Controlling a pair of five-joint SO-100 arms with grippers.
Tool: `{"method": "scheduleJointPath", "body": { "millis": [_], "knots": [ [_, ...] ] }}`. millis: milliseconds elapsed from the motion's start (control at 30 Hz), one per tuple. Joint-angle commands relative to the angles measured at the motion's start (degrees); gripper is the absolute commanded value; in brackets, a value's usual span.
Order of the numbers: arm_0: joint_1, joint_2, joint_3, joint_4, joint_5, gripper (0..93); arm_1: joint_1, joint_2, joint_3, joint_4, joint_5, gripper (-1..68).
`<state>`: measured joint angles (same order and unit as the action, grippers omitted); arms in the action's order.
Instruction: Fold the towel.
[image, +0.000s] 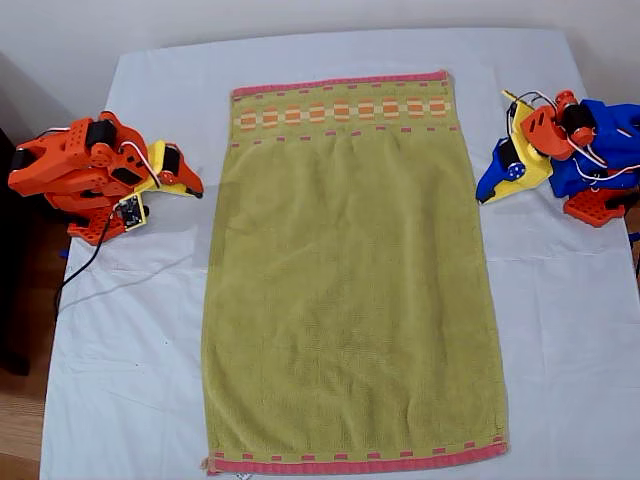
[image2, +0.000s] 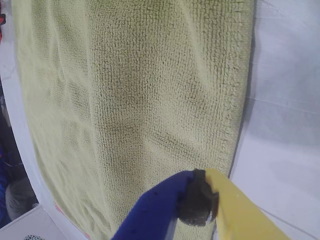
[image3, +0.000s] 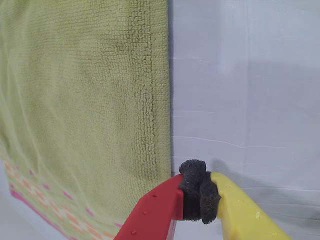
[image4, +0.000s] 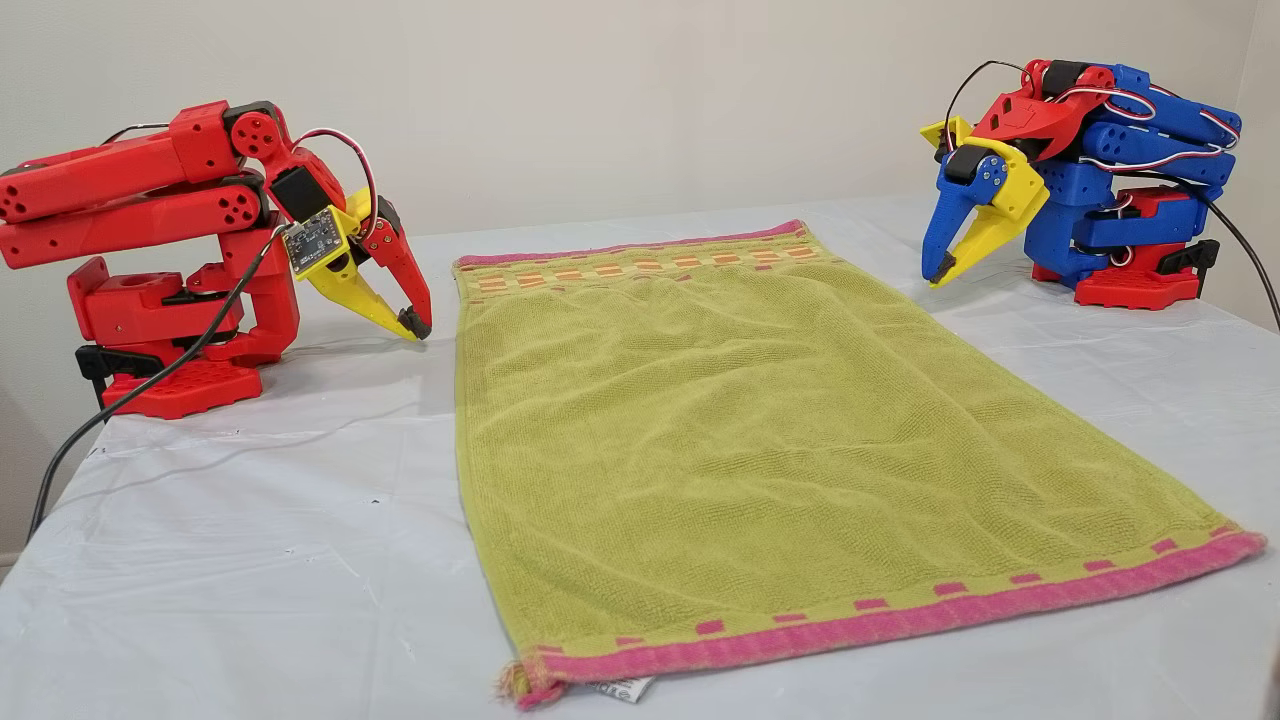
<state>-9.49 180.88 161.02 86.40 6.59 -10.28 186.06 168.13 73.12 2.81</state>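
Note:
The olive-green towel (image: 350, 280) (image4: 760, 420) lies spread flat on the white cloth, with pink-red hems at both ends. Its orange-and-cream checked band (image: 340, 110) is at the far end, and a small white tag (image4: 625, 688) peeks out under the near hem. My first gripper (image: 484, 197) (image4: 936, 276) (image2: 200, 200), blue and yellow, hovers just beyond the long towel edge (image2: 125, 100) at the exterior view's right, shut on nothing. My second gripper (image: 195, 188) (image4: 418, 326) (image3: 199, 192), red and yellow, is shut and empty beside the opposite towel edge (image3: 85, 100).
A white tablecloth (image: 130, 350) covers the table under everything. The red arm's base (image4: 170, 370) and black cable (image4: 130, 400) sit at the exterior view's left, and the blue arm's base (image4: 1130, 270) is at its right. Bare cloth flanks both long sides of the towel.

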Motion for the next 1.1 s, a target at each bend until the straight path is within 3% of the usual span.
{"method": "scheduleJointPath", "body": {
  "millis": [0,533,1067],
  "knots": [
    [2.20,-0.09,3.60,-16.44,-32.70,0.1,15.73,12.04,12.74,-17.67,32.43,0.1],
    [2.11,-0.09,3.60,-16.87,-31.03,0.1,15.38,12.04,12.74,-17.75,32.17,0.1],
    [-0.88,0.00,0.26,-15.03,-36.12,0.1,18.19,11.95,9.49,-15.21,33.05,0.0]
  ]
}}
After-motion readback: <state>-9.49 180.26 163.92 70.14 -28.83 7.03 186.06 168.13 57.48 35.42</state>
